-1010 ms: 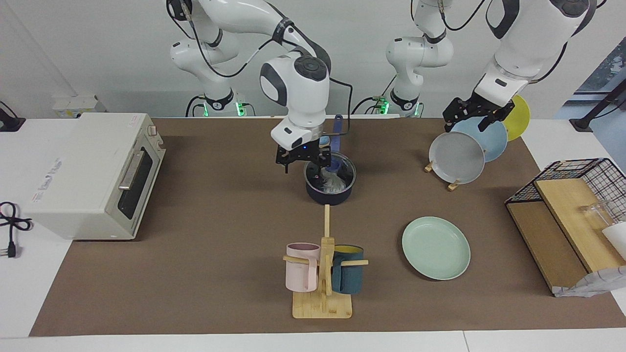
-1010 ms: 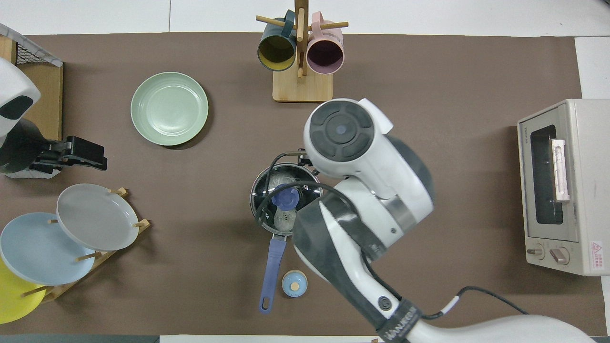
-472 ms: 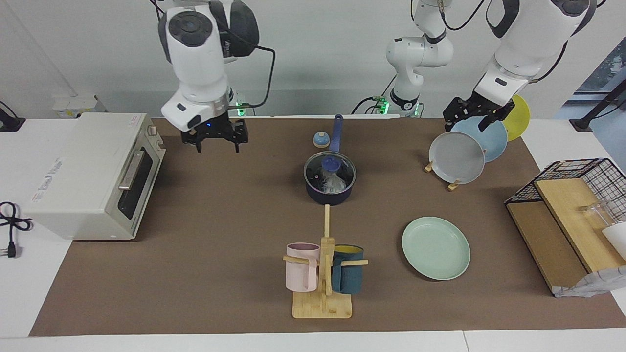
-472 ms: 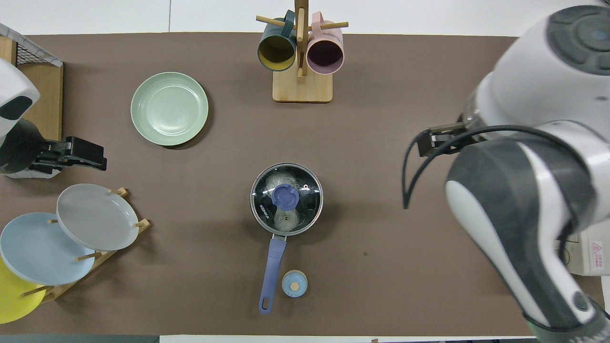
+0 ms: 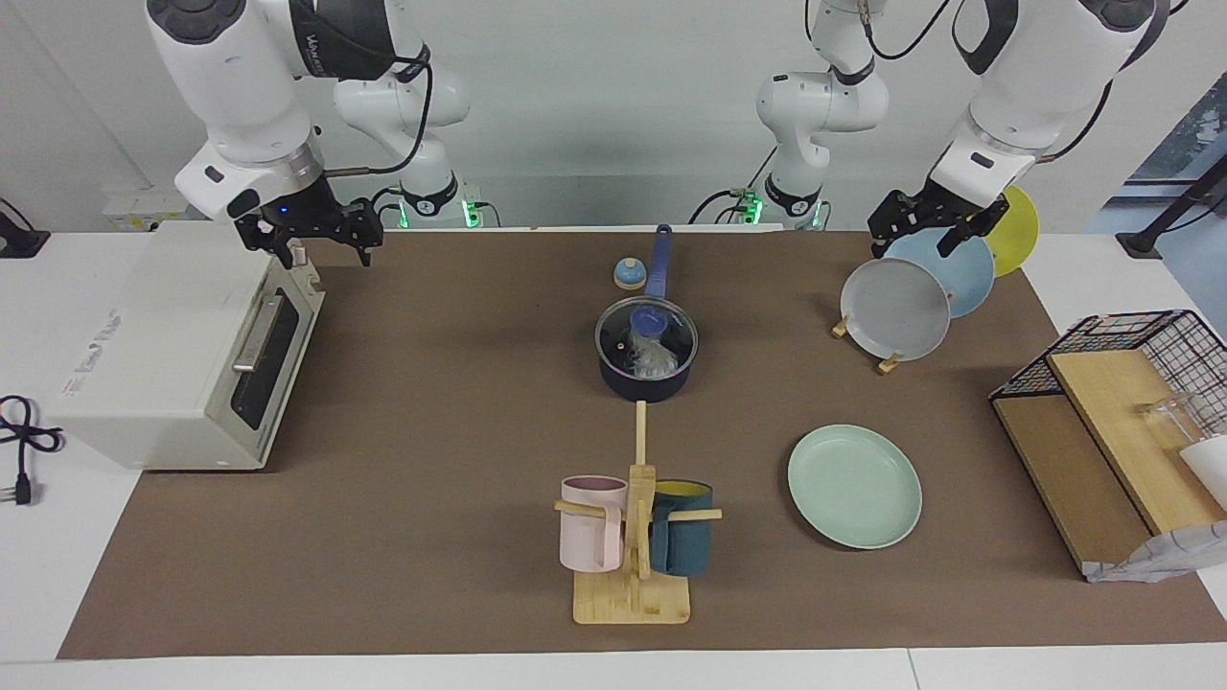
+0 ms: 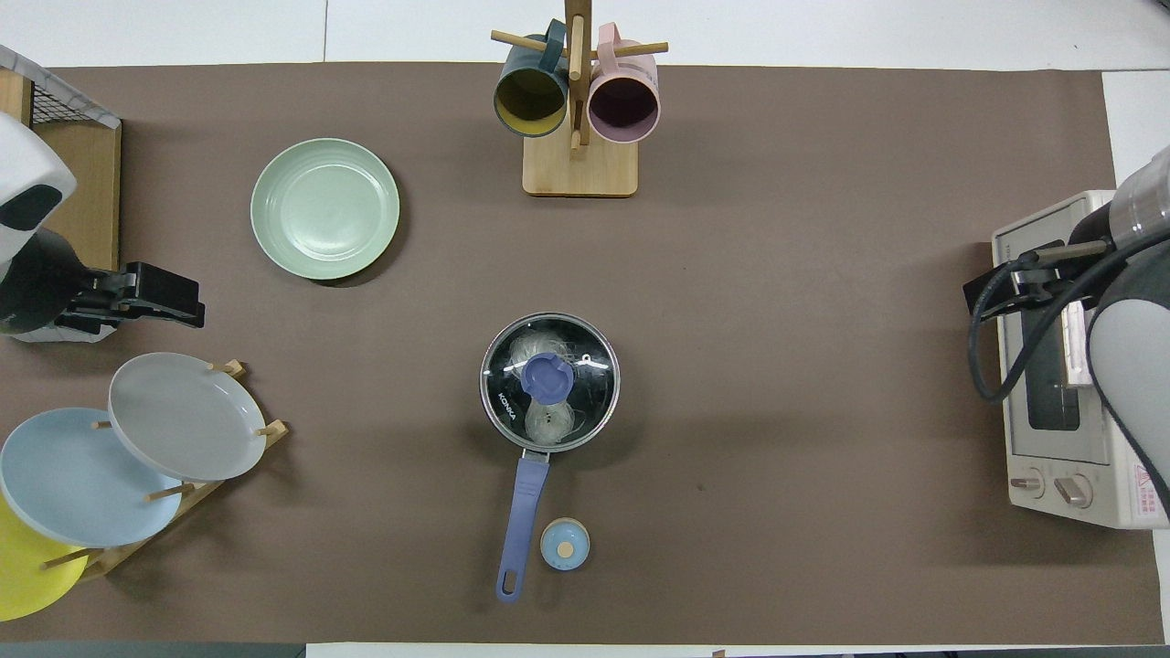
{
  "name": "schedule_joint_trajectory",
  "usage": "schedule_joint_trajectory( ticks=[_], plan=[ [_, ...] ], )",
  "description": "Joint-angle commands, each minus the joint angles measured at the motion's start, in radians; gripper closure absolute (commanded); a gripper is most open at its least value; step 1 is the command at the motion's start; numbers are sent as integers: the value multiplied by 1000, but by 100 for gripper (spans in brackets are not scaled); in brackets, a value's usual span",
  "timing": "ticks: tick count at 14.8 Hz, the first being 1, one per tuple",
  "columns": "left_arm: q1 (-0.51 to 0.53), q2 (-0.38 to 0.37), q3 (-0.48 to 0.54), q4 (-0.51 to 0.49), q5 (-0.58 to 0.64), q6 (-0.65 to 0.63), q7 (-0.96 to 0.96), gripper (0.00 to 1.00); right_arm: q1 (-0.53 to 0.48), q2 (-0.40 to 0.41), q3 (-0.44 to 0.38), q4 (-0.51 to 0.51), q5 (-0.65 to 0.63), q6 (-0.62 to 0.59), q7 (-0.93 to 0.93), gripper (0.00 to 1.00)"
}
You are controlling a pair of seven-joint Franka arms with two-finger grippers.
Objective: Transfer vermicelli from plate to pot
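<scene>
The dark navy pot (image 5: 645, 374) stands mid-table with a glass lid (image 6: 585, 366) with a blue knob on it; its blue handle (image 6: 521, 516) points toward the robots. The white vermicelli (image 5: 656, 357) lies inside the pot and shows through the lid in the overhead view (image 6: 547, 422) too. The mint-green plate (image 5: 854, 486) is bare, farther from the robots and toward the left arm's end (image 6: 324, 208). My right gripper (image 5: 326, 251) is open and empty over the toaster oven's top edge (image 6: 992, 288). My left gripper (image 5: 915, 244) (image 6: 187, 311) is open and empty, waiting over the plate rack.
A white toaster oven (image 5: 173, 335) sits at the right arm's end. A wooden mug rack (image 5: 633, 575) holds a pink and a teal mug. A rack holds grey (image 5: 896, 309), light blue and yellow plates. A small blue knobbed thing (image 5: 629, 275) lies beside the pot handle. A wire basket (image 5: 1141, 335) stands by wooden boards.
My right gripper has left the lidded pot and swung up and across to the toaster oven at its own end. The left arm has not moved.
</scene>
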Motion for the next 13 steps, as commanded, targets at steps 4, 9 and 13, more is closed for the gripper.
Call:
schedule_joint_trajectory(
  ticks=[4, 9, 13],
  plan=[
    [18, -5, -14, 11, 11, -13, 12, 0, -28, -14, -39, -24, 25, 0, -63, 0],
    [20, -9, -11, 8, 9, -19, 7, 0, -48, -11, -39, -23, 28, -32, -68, 0],
    [20, -9, -8, 8, 9, -19, 6, 0, -83, -12, -18, -21, 28, -36, -69, 0]
  ],
)
